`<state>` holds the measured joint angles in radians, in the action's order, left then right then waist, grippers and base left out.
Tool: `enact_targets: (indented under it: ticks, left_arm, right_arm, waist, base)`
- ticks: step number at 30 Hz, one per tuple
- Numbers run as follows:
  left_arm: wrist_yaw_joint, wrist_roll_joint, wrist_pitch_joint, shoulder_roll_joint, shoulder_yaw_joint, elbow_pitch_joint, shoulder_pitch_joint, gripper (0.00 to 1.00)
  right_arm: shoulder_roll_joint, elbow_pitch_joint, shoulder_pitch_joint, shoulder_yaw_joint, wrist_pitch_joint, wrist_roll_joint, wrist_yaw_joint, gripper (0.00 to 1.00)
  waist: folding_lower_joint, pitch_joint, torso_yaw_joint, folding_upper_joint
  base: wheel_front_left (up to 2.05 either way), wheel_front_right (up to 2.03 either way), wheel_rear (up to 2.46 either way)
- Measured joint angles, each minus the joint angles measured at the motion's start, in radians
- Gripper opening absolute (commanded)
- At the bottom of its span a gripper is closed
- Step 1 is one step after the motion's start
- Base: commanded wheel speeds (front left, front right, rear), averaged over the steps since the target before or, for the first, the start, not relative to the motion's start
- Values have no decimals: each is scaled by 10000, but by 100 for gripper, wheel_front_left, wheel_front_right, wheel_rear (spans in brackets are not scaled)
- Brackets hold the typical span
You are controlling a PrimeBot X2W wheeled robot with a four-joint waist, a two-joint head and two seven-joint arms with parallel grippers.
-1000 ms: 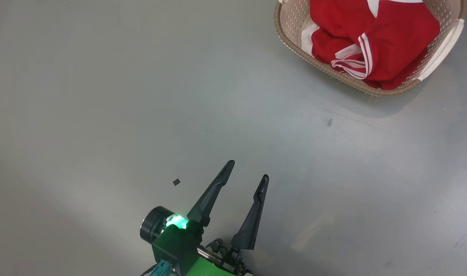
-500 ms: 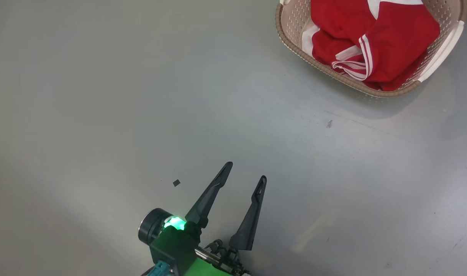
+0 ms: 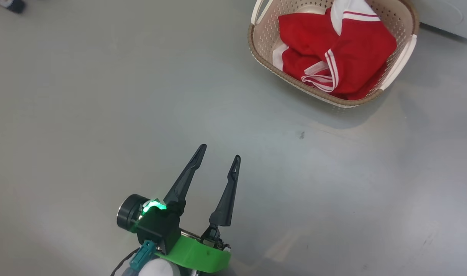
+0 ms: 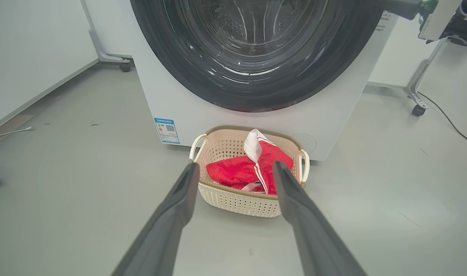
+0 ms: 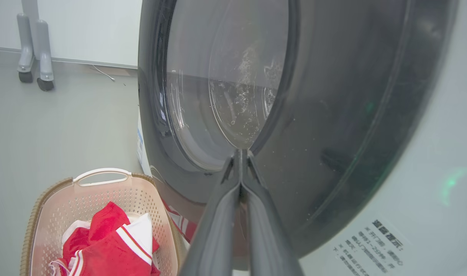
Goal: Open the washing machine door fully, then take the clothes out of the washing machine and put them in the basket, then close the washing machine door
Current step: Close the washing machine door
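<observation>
From the head camera, the left hand (image 3: pixel 220 152) hangs over the bare grey floor (image 3: pixel 103 96), well short of the basket (image 3: pixel 266 42), its two dark fingers spread wide and holding nothing. The clothes (image 3: pixel 352 50), red with white stripes, lie bundled inside the basket. Over to the left wrist camera: the left hand (image 4: pixel 235 165) points straight at the basket (image 4: pixel 237 201), released. The clothes (image 4: pixel 237 172) are heaped in it, a white piece poking up. The washing machine (image 4: pixel 218 119) stands just behind the basket, and its door (image 4: pixel 313 69) sits above the basket. Now the right wrist camera: the right hand (image 5: pixel 241 153) is clenched tight, gripping nothing, its tips up at the door (image 5: pixel 333 115) where glass meets black ring; contact is hard to call. The basket (image 5: pixel 64 214) sits below with the clothes (image 5: pixel 110 245) in it, beside the washing machine (image 5: pixel 428 191).
</observation>
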<state>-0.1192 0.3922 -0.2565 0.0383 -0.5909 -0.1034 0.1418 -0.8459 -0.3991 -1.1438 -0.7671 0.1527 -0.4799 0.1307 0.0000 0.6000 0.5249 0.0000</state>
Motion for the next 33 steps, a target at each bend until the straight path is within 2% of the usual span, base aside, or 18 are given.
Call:
enact_targets:
  ticks: [6,12,18,23,33]
  left_arm:
    - [0,-341,0,0,380,656,307,100]
    - [0,-612,0,2,683,1298,445,100]
    - [0,-788,0,0,1337,1868,445,100]
    - [0,-959,0,10,2067,2109,420,100]
    - [0,-1018,0,29,2280,2418,-70,100]
  right_arm:
    - [616,-10,918,-472,903,-40,0,0]
    - [1047,0,1782,-456,997,-351,0,0]
    - [1277,69,2579,-8,1003,-817,-21,0]
    - [1639,621,3331,761,1003,-1244,-245,0]
    - [1918,1193,5474,2031,1003,-1841,-928,0]
  waist:
    - [0,-644,-666,0]
    - [0,-1317,-1342,0]
    - [-1,-2055,-2092,1]
    - [-1,-2672,-2761,0]
    - [-1,-3944,-3877,0]
  base:
    - [0,0,0]
    - [0,0,0]
    - [0,0,0]
    - [0,0,0]
    - [0,0,0]
